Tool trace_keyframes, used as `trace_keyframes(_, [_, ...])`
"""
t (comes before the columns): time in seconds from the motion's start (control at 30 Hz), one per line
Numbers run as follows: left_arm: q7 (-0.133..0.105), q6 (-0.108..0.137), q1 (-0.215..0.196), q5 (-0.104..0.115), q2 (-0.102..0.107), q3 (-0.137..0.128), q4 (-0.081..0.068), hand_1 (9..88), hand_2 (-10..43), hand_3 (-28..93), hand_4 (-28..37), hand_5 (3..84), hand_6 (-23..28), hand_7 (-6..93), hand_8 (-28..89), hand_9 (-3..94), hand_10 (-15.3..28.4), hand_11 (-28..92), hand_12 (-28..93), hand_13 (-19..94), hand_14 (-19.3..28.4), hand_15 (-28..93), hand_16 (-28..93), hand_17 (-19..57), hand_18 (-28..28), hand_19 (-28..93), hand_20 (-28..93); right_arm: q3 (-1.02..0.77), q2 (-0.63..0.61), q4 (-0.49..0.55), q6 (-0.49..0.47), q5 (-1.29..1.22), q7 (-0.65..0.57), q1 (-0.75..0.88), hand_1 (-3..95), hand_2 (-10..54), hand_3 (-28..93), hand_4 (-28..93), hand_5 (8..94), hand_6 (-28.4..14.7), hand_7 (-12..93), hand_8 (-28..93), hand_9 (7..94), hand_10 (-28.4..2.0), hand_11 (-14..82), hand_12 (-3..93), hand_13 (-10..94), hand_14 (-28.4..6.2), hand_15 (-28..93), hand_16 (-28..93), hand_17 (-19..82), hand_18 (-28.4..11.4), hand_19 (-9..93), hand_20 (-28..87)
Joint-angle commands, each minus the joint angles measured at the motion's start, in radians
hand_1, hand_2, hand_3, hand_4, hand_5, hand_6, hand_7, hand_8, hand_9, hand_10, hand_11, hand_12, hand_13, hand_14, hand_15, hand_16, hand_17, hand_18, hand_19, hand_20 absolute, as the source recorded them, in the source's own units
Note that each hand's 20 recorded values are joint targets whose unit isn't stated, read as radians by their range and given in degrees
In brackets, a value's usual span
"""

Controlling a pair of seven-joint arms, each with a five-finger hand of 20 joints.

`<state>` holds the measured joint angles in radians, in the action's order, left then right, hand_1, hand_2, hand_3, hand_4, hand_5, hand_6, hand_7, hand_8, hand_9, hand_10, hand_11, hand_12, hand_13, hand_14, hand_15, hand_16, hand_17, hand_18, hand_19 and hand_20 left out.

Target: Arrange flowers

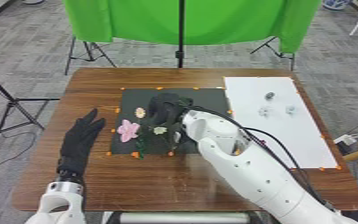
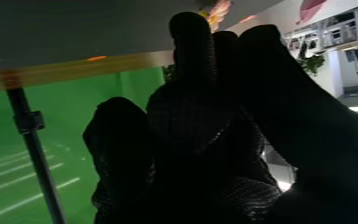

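My right hand is over the upper middle of the black sheet, its fingers not yet closed round a leafy green stem. In the right wrist view, the leaves stick out beside my right hand; the stem itself is largely hidden. To its left on the sheet lie a small peach flower and a larger pink flower, with dark greenery below. A pale yellow-white flower lies just below the hand. My left hand is held open above the table, left of the sheet, fingers straight.
A white sheet lies at the right of the brown table, bearing a dark small object and two pale ones. Orange tape bits mark both sheets' edges. Behind the table hangs a green cloth with stands.
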<state>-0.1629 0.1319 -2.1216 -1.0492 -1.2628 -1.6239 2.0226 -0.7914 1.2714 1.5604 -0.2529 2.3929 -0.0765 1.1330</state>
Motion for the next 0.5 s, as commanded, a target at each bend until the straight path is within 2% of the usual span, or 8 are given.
trace_keyframes(0.03, [0.013,-0.012,-0.013,-0.005,-0.005,-0.002,-0.001,16.1,2.5,64,-28.3,39.3,3.5,3.3,-5,43.9,12.1,11,13,31,12.2,9,0,5.4,9.7,1,16,-0.108,-0.114,0.138,0.110,-0.079,-0.057,-0.002,45.5,-9.5,75,-23,60.4,2.3,19,-9,71.1,-13.9,18.1,24.8,84,-2.2,62,35,62,-9.5,93,54])
trace_keyframes(0.13, [0.013,-0.006,-0.021,-0.003,-0.003,-0.008,0.002,16.2,2.4,64,-28.3,39.6,3.9,3.6,-5,44.0,12.5,11,13,31,12.5,9,0,5.4,9.8,1,16,-0.188,-0.196,0.193,0.174,-0.112,-0.106,0.002,43.8,-9.5,70,-19,60.0,1.5,19,-9,70.0,-14.2,18.4,24.0,82,-4.1,62,35,59,-10.9,93,54])
trace_keyframes(0.23, [0.014,-0.005,-0.031,-0.004,-0.002,-0.012,0.007,16.2,2.4,64,-28.3,40.0,4.2,3.7,-5,44.1,12.7,12,13,32,12.6,9,0,5.5,9.7,1,16,-0.272,-0.275,0.232,0.154,-0.092,-0.179,0.027,40.7,-9.5,67,-17,61.1,0.6,18,-9,69.7,-15.0,18.2,23.6,79,-5.9,63,35,57,-12.2,93,54])
trace_keyframes(0.3, [0.015,-0.004,-0.032,-0.003,-0.001,-0.011,0.007,16.2,2.4,64,-28.3,40.1,4.3,3.7,-5,44.1,12.8,12,13,32,12.8,9,0,5.5,9.8,1,16,-0.328,-0.301,0.230,0.058,-0.080,-0.238,0.037,37.8,-9.5,67,-15,61.4,0.3,18,-8,68.7,-15.7,17.5,23.3,78,-7.0,63,35,56,-13.1,93,54])
trace_keyframes(0.37, [0.017,-0.006,-0.032,-0.006,-0.001,-0.010,0.008,16.3,2.5,64,-28.3,40.1,4.3,3.8,-5,44.1,12.8,12,12,32,12.9,9,0,5.5,9.8,1,16,-0.367,-0.309,0.209,-0.063,-0.091,-0.314,0.036,30.7,-7.9,63,-13,60.2,-1.5,14,-7,66.5,-17.8,14.9,22.9,75,-9.1,63,34,54,-15.0,93,53])
trace_keyframes(0.43, [0.017,-0.007,-0.033,-0.008,-0.002,-0.011,0.009,16.3,2.5,64,-28.3,40.1,4.3,3.7,-5,44.2,12.9,12,12,32,12.9,9,0,5.5,9.9,1,16,-0.386,-0.312,0.171,-0.136,-0.074,-0.349,0.037,24.3,-4.3,60,-12,58.9,-2.8,11,-6,65.1,-20.3,11.0,21.5,75,-10.3,61,34,53,-15.9,93,52])
trace_keyframes(0.5, [0.017,-0.007,-0.033,-0.008,-0.003,-0.010,0.009,16.4,2.5,64,-28.3,40.2,4.4,3.7,-5,44.2,13.0,13,12,32,12.9,9,0,5.5,9.9,1,16,-0.405,-0.311,0.138,-0.190,-0.042,-0.370,0.053,22.6,-4.0,59,-11,58.9,-3.1,10,-6,65.4,-21.3,9.5,20.7,75,-10.7,60,33,53,-16.1,93,51])
